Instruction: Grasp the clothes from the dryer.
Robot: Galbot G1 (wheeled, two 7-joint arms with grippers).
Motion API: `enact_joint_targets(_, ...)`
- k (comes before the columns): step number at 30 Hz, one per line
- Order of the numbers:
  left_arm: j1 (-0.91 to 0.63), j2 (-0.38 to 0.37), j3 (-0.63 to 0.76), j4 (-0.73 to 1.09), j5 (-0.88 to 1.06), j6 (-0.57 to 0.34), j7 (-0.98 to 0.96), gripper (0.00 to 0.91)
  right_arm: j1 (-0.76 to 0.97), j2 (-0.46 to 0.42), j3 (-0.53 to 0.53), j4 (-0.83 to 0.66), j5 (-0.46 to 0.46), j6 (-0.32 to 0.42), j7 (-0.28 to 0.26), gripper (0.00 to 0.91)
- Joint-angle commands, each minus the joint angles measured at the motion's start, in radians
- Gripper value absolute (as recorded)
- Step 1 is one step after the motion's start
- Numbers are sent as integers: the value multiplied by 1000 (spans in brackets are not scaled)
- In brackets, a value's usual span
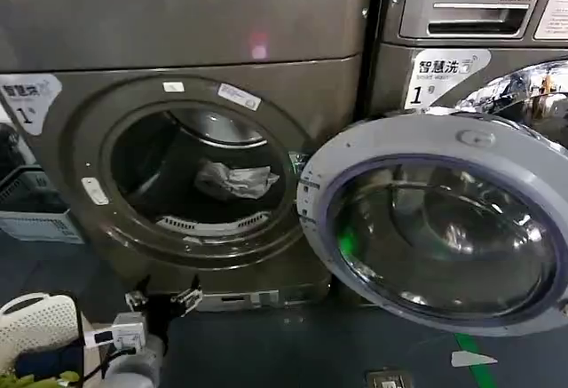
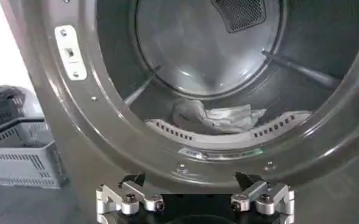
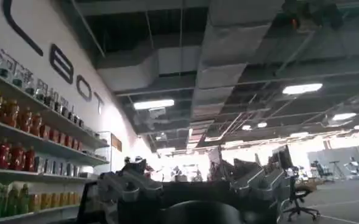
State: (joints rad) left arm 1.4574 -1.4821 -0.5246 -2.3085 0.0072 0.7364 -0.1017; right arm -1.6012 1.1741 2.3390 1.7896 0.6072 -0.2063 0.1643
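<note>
The dryer (image 1: pixel 177 33) stands in front of me with its glass door (image 1: pixel 524 175) swung wide open to the right. The clothes (image 1: pixel 235 179), a small crumpled pale bundle, lie on the bottom of the drum, toward the front lip (image 2: pixel 219 119). My left gripper (image 1: pixel 163 299) hovers open just outside and below the drum mouth, well short of the bundle; in the left wrist view the left gripper (image 2: pixel 191 182) has nothing between its fingers. My right gripper (image 3: pixel 194 179) points away toward the room's ceiling, open and empty.
The open door blocks the right side of the dryer front. A silver LG machine (image 1: pixel 479 2) stands at the back right. A grey crate (image 1: pixel 35 215) sits on the floor at the left, and a white perforated basket (image 1: pixel 35 326) lies near my left arm.
</note>
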Motion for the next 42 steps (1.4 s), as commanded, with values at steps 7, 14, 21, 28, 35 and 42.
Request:
enact_joint_targets(7,0,-1,3,0,-2,49,4,907,-3,2,2,-5,0,3,0,907)
enact_joint_targets(14,3,-2,3,-2,-2,49,5,907,-1,5,-2,-4,0,4,0,907)
enact_joint_targets(21,3,-3,4,0,-1,49,5,907,2,6,-6,-6,-1,3,0,907)
enact_joint_targets(28,2,-2,2,1,-1,49,-1,907,2,7,-6,-9,-3,4,2,907)
enact_joint_targets(35,1,-1,3,4,-1,49,0,907,-9,8,6,-26,-5,10,1,907)
enact_joint_targets(42,-1,-1,-1,10,2,49,0,907,-10,11,-2,-28,-28,22,16,907)
